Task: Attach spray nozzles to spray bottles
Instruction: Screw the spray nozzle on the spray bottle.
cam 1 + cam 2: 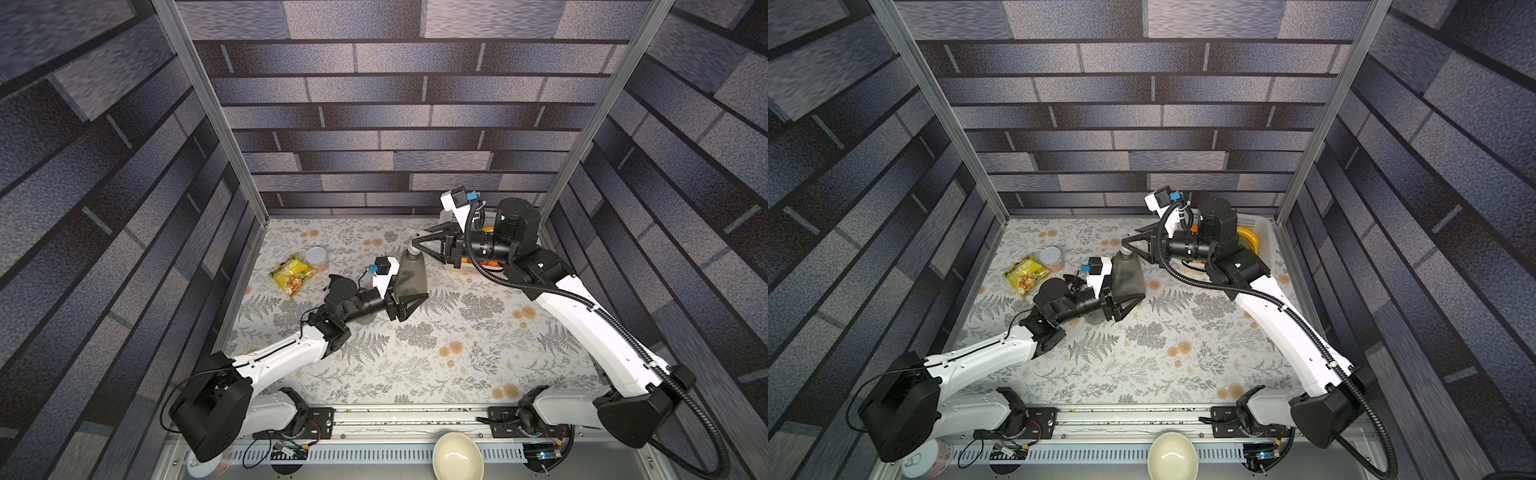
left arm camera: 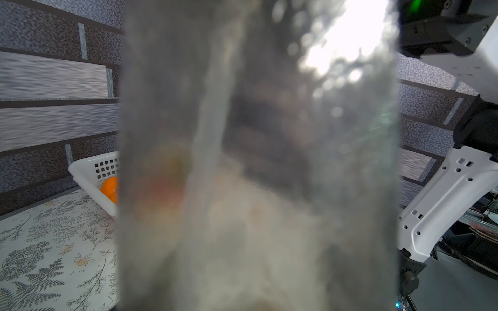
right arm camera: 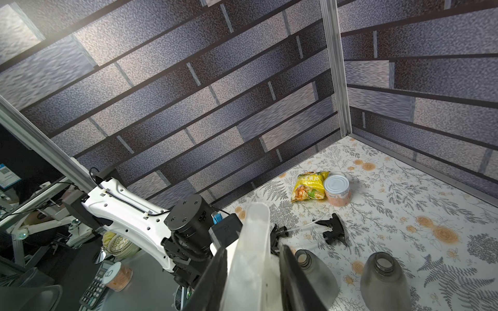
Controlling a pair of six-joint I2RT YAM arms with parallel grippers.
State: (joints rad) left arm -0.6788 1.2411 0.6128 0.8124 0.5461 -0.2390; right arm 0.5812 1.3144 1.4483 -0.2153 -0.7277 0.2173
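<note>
My left gripper (image 1: 409, 287) is shut on the lower body of a smoky grey spray bottle (image 1: 410, 272), held upright above the table. That bottle (image 2: 256, 161) fills the left wrist view and hides the fingers there. A translucent white spray nozzle (image 3: 256, 223) sits at its neck (image 1: 412, 249), and my right gripper (image 1: 415, 242) (image 3: 254, 251) is shut on it from the right. In the right wrist view, two more open-necked spray bottles (image 3: 315, 277) (image 3: 385, 280) stand on the cloth. Two black spray nozzles (image 3: 334, 227) (image 3: 280, 231) lie just beyond them.
A yellow snack bag (image 1: 291, 274) and a silver-lidded can (image 1: 316, 257) sit at the back left. A white basket (image 1: 1266, 224) holding orange things stands at the back right under the right arm. A cream bowl (image 1: 457, 455) rests by the front rail.
</note>
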